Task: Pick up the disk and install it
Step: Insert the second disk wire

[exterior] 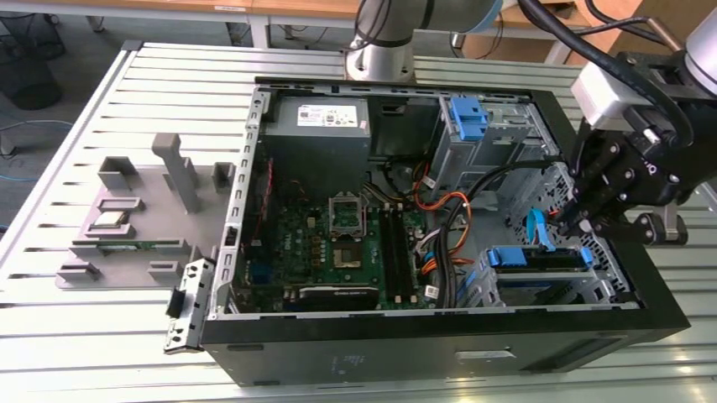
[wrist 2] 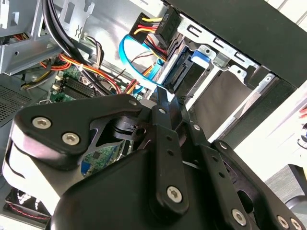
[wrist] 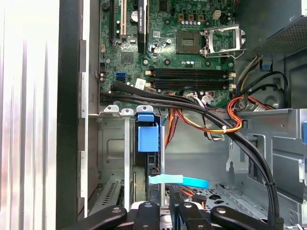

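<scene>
The disk [exterior: 540, 257] sits in the lower drive cage at the front of the open computer case [exterior: 448, 336], its blue carrier bracket facing up. In the first wrist view the carrier's blue tab [wrist: 146, 136] shows in the cage slot; the second wrist view shows a blue corner [wrist 2: 199, 56] behind the connector. My gripper [exterior: 578, 225] hovers just above the cage, on the exterior view's right, apart from the disk. Its black fingers are slightly open with nothing between them in both wrist views [wrist: 165, 211] [wrist 2: 164, 98].
A light blue flat cable [wrist: 180, 180] and black and orange wire bundles [wrist: 211, 120] cross the space beside the cage. The motherboard [exterior: 336, 243] and grey power-supply box [exterior: 319, 117] fill the case. A second blue bracket [exterior: 468, 117] sits in the upper bay. A grey fixture [exterior: 134, 218] lies on the slatted table.
</scene>
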You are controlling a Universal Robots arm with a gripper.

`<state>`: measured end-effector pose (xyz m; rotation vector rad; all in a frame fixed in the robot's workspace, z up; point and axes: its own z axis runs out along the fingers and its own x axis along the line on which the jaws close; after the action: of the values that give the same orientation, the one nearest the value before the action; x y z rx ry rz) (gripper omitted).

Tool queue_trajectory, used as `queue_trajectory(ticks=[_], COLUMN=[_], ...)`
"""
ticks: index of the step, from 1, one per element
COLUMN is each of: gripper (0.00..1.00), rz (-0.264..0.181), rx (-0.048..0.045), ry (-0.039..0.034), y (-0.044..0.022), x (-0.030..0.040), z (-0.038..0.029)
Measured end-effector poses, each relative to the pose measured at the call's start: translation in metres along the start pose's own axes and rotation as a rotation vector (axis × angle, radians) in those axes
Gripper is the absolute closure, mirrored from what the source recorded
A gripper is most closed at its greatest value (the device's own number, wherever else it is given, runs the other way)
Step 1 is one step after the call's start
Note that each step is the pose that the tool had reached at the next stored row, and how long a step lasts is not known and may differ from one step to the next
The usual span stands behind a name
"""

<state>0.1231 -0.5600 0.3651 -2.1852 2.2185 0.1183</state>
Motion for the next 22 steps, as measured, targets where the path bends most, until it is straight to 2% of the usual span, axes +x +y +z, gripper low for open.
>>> queue_trajectory(ticks=[8, 22], gripper=[0.76, 0.76], rz=[0.000, 0.000], rx=[0.0000, 0.0000], ry=[-0.0001, -0.0001], y=[0.0000, 0.0001], x=[-0.0015, -0.0099], z=[0.0002, 0.0023])
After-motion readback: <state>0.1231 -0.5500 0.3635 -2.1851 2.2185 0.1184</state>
